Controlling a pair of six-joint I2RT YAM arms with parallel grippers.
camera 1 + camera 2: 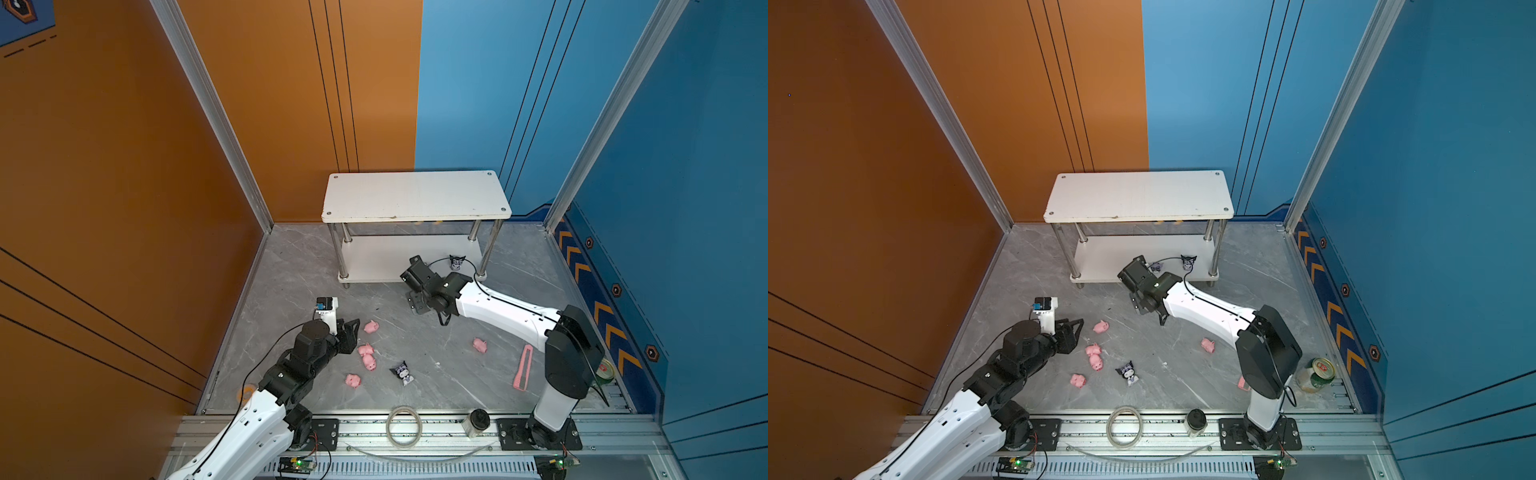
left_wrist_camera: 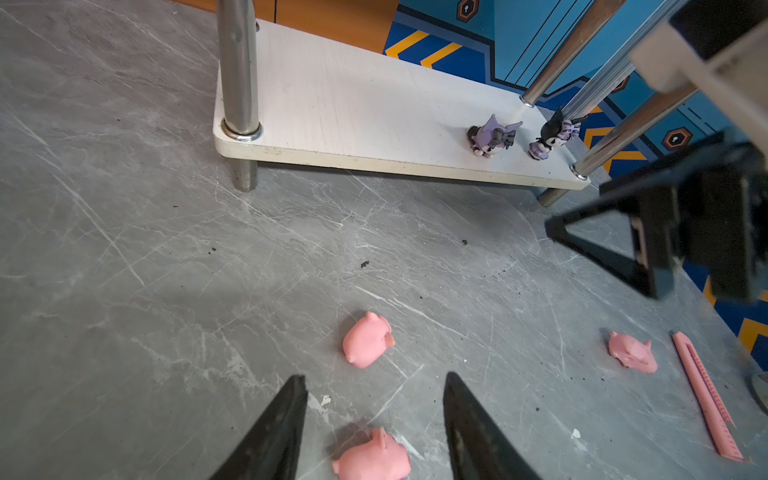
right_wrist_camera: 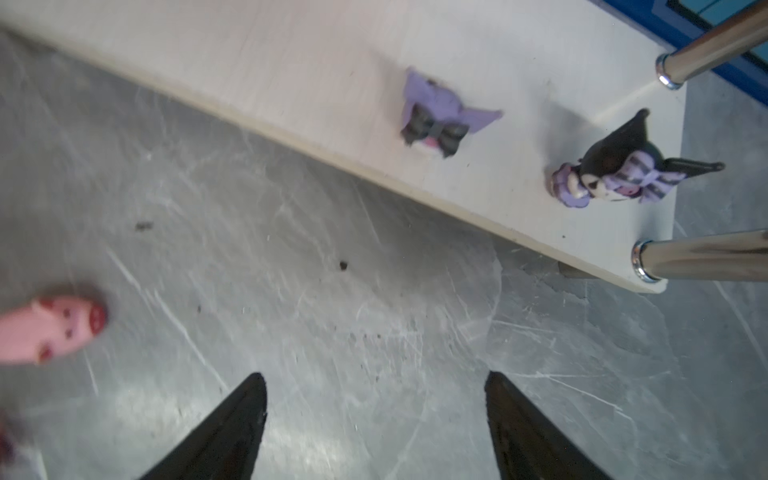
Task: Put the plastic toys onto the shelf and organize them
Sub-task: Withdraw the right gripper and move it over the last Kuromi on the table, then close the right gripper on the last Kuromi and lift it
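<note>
- The left pincer (image 2: 374, 376) hangs parted and empty over the counter (image 2: 124, 249), with a pig (image 2: 374, 457) lying untouched between its fingers.
- The right pincer (image 3: 376, 374) gapes wide and empty beside the shelf (image 3: 291, 62).
- Two cartoon figures (image 2: 492, 137) sit on the shelf's lower board.
- A third figure (image 1: 402, 372) and the other pigs (image 1: 365, 350) lie on the counter.

bright even light, soft shadows; right wrist view blurs the pig (image 3: 50, 328).

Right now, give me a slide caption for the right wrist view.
Open right gripper above grey tabletop, two cartoon figures on the shelf's lower board, one pig aside.
</note>
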